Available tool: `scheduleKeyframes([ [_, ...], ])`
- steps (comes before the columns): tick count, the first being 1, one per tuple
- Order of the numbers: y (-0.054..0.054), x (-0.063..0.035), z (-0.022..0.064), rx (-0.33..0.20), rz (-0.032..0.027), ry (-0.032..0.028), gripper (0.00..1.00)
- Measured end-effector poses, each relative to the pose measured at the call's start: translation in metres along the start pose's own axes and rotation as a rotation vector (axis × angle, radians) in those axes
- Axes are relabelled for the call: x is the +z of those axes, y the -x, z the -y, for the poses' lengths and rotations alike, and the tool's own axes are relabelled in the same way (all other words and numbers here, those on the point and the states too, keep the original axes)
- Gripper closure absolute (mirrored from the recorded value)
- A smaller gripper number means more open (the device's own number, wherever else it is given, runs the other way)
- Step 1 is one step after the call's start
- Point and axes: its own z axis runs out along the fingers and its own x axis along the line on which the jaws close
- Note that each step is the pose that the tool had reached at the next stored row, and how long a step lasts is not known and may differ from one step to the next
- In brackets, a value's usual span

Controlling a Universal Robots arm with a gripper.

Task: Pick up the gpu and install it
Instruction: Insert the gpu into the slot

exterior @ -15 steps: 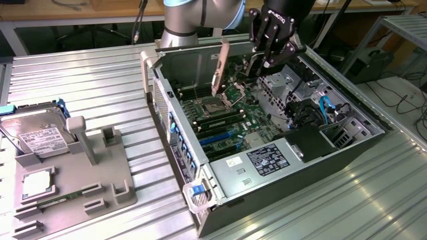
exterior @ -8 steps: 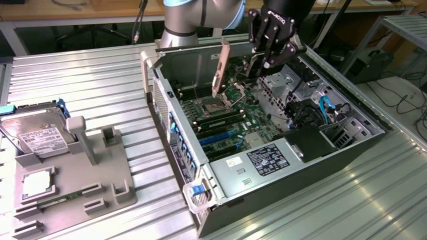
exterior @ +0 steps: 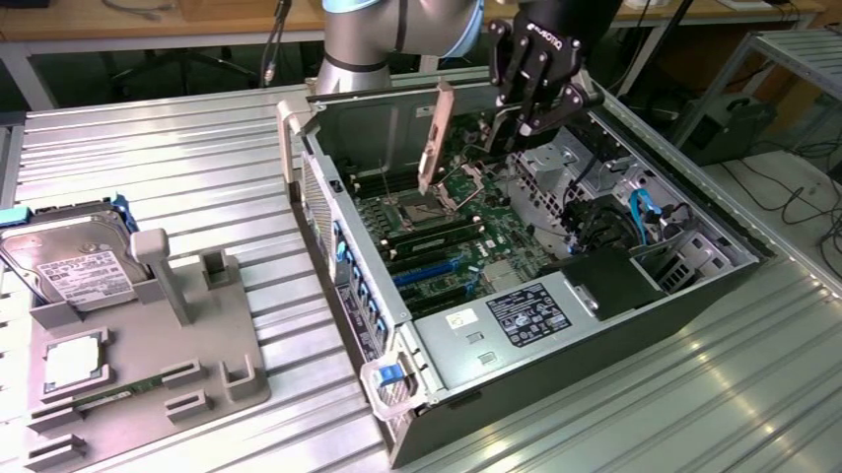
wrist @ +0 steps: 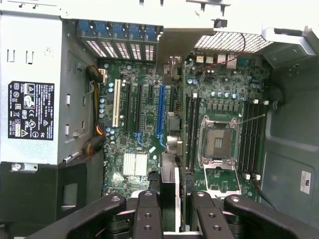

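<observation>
Claw (exterior: 524, 118): clenched on the gpu (exterior: 439, 133), card held on edge, bracket end away from claw. Below claw: motherboard (exterior: 448, 236) in open computer case (exterior: 435, 434).

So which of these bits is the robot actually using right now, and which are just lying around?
In use: gpu, gripped by the end effector over the open case; motherboard.
Lying about: hard drive, chip, grey holder.

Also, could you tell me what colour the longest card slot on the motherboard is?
The longest card slot is blue, clearest in the wrist view.
</observation>
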Motion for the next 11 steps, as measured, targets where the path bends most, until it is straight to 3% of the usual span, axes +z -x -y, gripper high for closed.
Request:
scheduleKeyframes([
  [11, -0.0003, 0.0094, -0.0015, 0.011, 0.0001, -0.0003, 0.72],
])
